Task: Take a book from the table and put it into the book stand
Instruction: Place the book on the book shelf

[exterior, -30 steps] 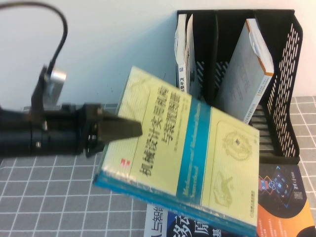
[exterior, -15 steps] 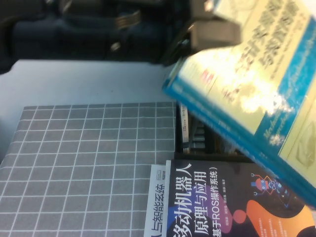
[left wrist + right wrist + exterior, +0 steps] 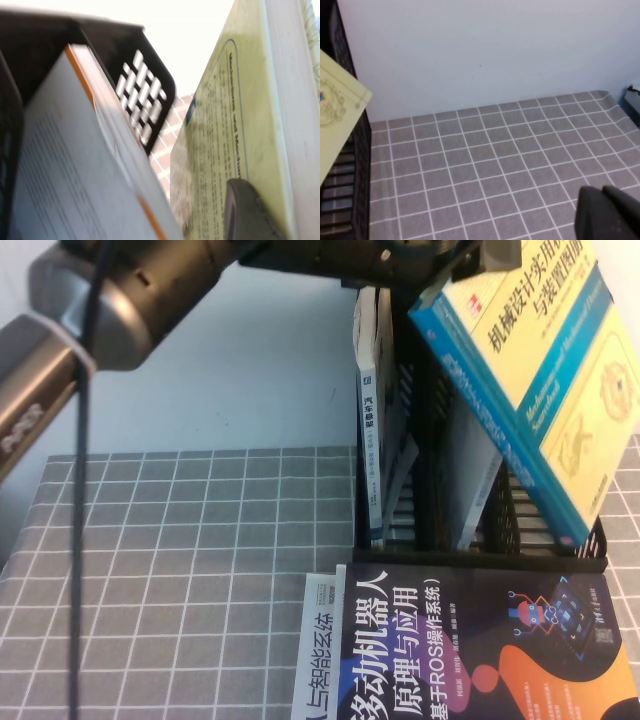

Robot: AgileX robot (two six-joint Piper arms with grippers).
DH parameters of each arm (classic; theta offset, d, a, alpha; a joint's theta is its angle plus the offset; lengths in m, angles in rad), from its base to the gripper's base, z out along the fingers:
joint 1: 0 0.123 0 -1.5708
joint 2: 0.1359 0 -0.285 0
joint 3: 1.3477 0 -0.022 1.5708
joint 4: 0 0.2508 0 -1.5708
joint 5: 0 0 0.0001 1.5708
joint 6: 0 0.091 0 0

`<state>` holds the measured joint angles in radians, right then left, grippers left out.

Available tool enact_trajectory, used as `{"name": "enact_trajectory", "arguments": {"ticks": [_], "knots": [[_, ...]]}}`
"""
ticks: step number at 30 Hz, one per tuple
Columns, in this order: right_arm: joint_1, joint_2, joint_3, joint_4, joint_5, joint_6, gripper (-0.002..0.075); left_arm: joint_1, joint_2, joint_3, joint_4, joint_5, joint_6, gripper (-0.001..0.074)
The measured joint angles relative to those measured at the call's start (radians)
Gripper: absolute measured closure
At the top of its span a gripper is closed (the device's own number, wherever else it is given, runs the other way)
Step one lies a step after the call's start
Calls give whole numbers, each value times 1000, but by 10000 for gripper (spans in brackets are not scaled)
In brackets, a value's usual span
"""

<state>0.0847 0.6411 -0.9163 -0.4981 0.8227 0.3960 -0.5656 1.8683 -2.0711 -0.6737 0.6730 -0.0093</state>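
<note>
My left gripper (image 3: 497, 258) is shut on the book (image 3: 540, 370), a thick pale yellow-green one with a blue band and spine. It holds the book tilted above the right side of the black book stand (image 3: 480, 562), lower corner down by the stand's front right. In the left wrist view one finger (image 3: 245, 210) presses on the book's cover (image 3: 220, 140), beside the stand's mesh wall (image 3: 145, 95). My right gripper (image 3: 607, 210) is shut and empty, high over the grey grid table (image 3: 495, 150), to the right of the stand (image 3: 362, 165).
A dark purple-and-orange robot book (image 3: 480, 650) lies flat in front of the stand. A white book (image 3: 372, 390) stands in the left compartment, and a grey-white book with an orange edge (image 3: 75, 165) leans in the middle one. A black cable (image 3: 80, 540) hangs at left.
My left arm has lifted the book up and to the right, from over the table to above the stand. The book now tilts more steeply.
</note>
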Motion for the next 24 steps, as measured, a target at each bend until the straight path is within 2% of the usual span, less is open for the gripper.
{"name": "enact_trajectory", "arguments": {"ticks": [6, 9, 17, 24], "knots": [[0, 0, 0, 19, 9, -5, 729, -7, 88, -205, 240, 60, -245, 543], [0, 0, 0, 25, 11, -11, 729, -17, 90, -251, 328, 124, -324, 543], [0, 0, 0, 42, 17, -34, 729, -67, 90, -300, 423, 172, -351, 543], [0, 0, 0, 64, 41, -75, 729, -130, 90, -308, 609, 205, -455, 543]]}}
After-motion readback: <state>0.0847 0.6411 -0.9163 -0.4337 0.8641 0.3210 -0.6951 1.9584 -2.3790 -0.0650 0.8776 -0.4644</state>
